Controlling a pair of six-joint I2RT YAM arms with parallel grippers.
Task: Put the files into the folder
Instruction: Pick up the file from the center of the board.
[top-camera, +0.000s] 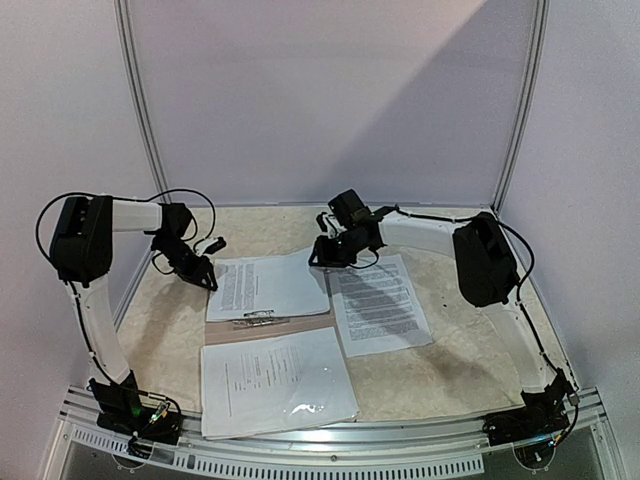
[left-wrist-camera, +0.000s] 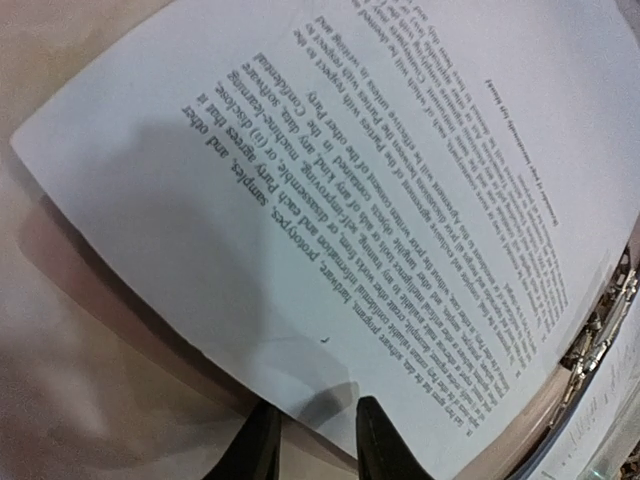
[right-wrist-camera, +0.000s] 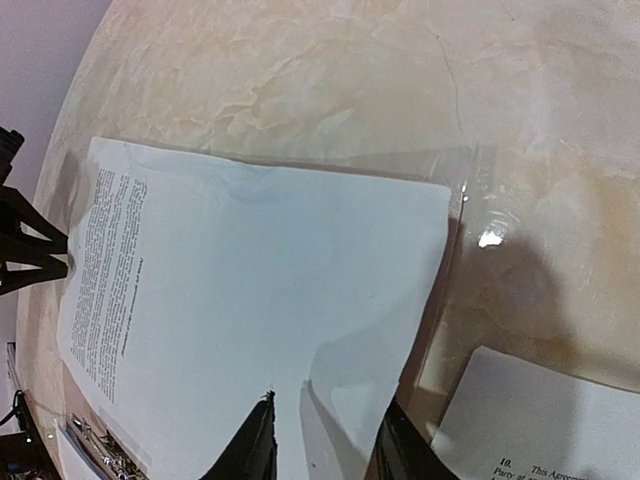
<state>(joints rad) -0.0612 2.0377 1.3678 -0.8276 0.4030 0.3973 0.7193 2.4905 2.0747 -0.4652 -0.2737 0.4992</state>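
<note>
The folder (top-camera: 300, 327) lies open in the middle of the table, and only a taupe strip with its metal clip (top-camera: 258, 318) shows. A printed sheet (top-camera: 270, 285) covers its far half. A sheet in a glossy sleeve (top-camera: 275, 380) covers the near half. A third sheet (top-camera: 380, 305) lies to the right on the table. My left gripper (left-wrist-camera: 318, 405) is at the far sheet's (left-wrist-camera: 350, 180) left edge, jaws apart, with the edge between them. My right gripper (right-wrist-camera: 328, 400) is at that sheet's (right-wrist-camera: 250, 290) right corner. Its jaws are apart and the corner curls up between them.
A beige mottled tabletop (top-camera: 450, 360) is enclosed by white walls at the back and sides. A metal rail (top-camera: 400, 440) runs along the near edge. Clear plastic (right-wrist-camera: 470, 200) sticks out past the far sheet. The third sheet (right-wrist-camera: 540, 420) lies just right of my right gripper.
</note>
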